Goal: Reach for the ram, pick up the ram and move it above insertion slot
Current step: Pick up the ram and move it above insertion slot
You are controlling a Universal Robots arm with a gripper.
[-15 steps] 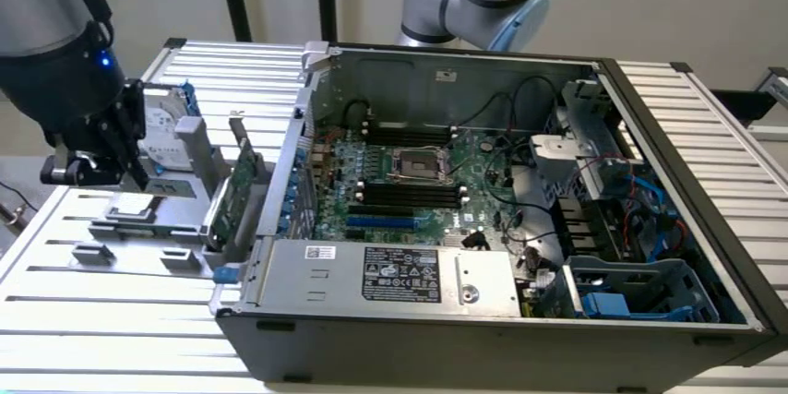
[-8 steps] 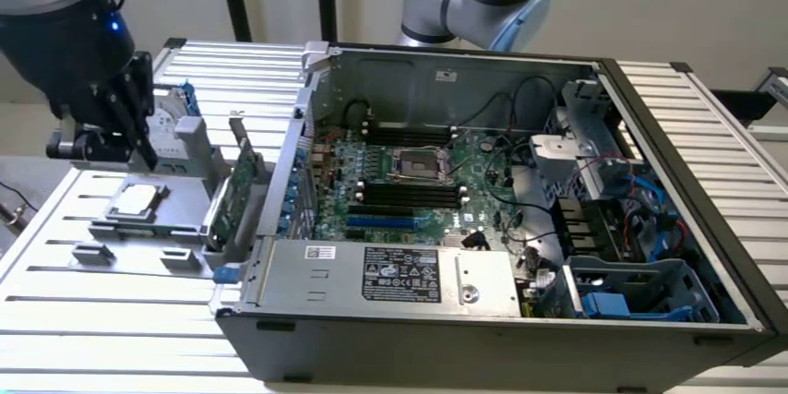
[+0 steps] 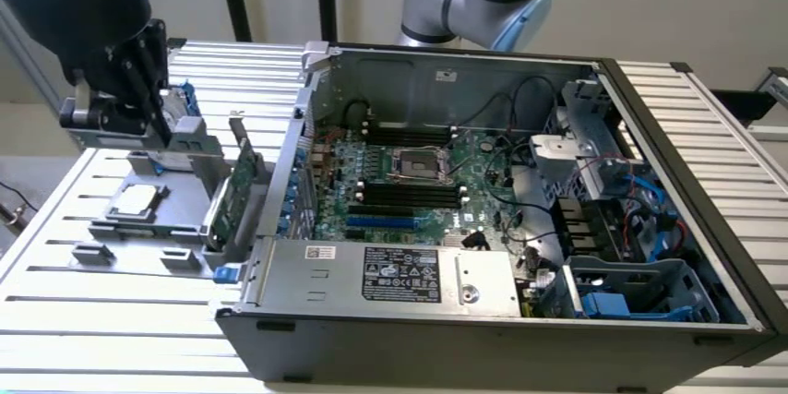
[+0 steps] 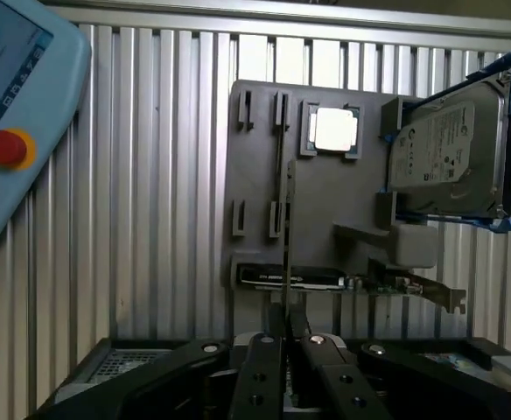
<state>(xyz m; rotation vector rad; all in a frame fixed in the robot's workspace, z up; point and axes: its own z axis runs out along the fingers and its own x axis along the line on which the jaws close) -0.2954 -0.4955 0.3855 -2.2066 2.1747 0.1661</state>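
Observation:
My gripper [image 3: 158, 122] hangs above the grey fixture plate [image 3: 185, 214] at the exterior view's left, outside the open computer case. In the wrist view the gripper [image 4: 288, 343] is shut on the ram [image 4: 289, 236], which I see edge-on as a thin dark strip running out from between the fingertips over the fixture plate [image 4: 325, 201]. The black insertion slots [image 3: 404, 194] lie on the motherboard inside the case, well off to the exterior view's right of the gripper.
On the fixture plate sit a processor chip [image 3: 136, 198] [image 4: 332, 129], a hard drive in a blue bracket [image 4: 452, 157] and an upright green expansion card [image 3: 234, 193]. The case wall [image 3: 295, 163] stands between fixture and motherboard. A pendant with a red button [image 4: 9, 149] lies nearby.

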